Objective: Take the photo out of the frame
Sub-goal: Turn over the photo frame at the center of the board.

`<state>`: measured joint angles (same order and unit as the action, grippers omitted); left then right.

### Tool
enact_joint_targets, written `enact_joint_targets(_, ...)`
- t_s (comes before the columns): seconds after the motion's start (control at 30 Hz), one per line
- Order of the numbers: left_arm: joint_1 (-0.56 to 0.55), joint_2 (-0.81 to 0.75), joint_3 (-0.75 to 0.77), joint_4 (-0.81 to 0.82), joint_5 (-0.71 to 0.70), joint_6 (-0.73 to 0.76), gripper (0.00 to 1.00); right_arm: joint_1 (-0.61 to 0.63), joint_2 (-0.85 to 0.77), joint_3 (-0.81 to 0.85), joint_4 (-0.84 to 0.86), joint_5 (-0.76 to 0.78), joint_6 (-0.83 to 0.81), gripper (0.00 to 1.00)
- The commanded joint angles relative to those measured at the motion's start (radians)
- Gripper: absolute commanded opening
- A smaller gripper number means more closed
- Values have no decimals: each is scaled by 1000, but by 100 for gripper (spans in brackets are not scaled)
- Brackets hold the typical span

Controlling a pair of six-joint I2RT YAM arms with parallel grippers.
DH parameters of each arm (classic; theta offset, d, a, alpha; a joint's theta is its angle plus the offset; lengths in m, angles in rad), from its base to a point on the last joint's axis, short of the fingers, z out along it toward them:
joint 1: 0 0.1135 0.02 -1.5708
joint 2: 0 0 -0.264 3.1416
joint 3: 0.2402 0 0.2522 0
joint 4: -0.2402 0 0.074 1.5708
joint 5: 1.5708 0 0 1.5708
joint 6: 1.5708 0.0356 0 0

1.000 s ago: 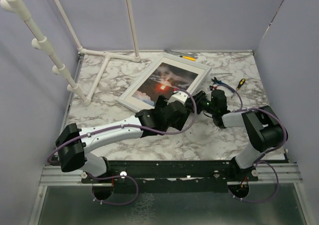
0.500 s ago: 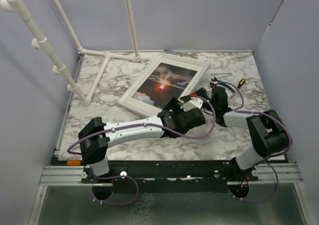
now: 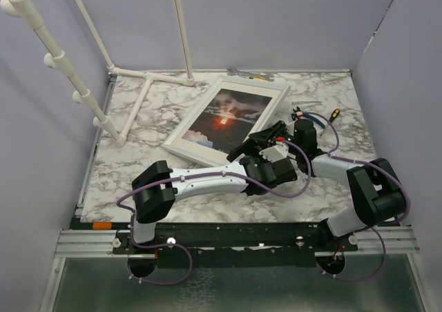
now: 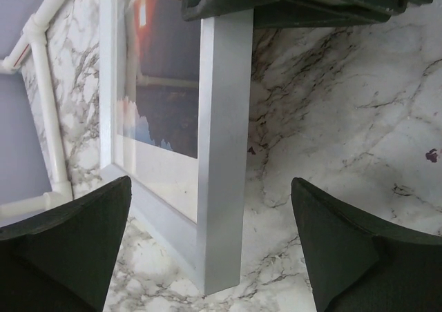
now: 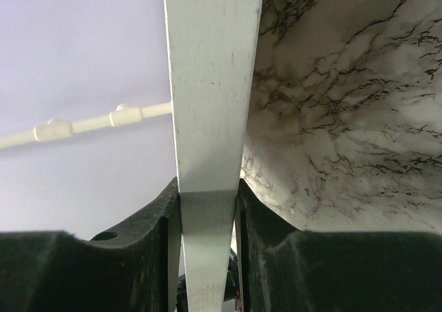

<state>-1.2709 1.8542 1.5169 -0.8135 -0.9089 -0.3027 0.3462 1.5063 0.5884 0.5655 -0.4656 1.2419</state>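
Starting at the left: a white pipe rack (image 3: 141,91) is standing on the marble worktop (image 3: 138,160), its bars running along the left and far edges.

- The frame (image 3: 185,141) is sitting mid-worktop, turned at an angle and face up. The photo (image 3: 229,112) is sitting inside it behind the white mat, with its orange glow showing.
- The left arm is reaching across from its base to the frame's near right corner. The left hand (image 3: 266,137) is hovering there with its fingers (image 4: 69,243) spread wide. In the left wrist view the frame corner (image 4: 221,188) is standing between the two fingers, touching neither, and a strip of the photo (image 4: 166,84) is visible beyond it.
- The right hand (image 3: 295,129) is pinching the frame's right edge. In the right wrist view the white rail (image 5: 210,84) is running straight up between the two fingers (image 5: 145,236), both pressing against its sides.
- Whether that edge is sitting clear of the worktop, I cannot tell.
- Right of the hands, blue-handled pliers (image 3: 309,117) and a yellow-and-black screwdriver (image 3: 333,114) are lying near each other on the worktop.
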Motion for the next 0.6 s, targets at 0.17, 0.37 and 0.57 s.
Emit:
enact_joint_targets(0.17, -17, 58, 52, -126, -120, -36, 92, 14, -68, 57, 64, -41, 14, 27)
enact_joint_targets(0.37, -27, 118, 108, -209, -166, -64, 79, 16, -73, 60, 59, -39, 20, 27)
enact_joint_targets(0.57, -39, 158, 130, -258, -198, -88, 74, 17, -77, 64, 55, -43, 25, 27)
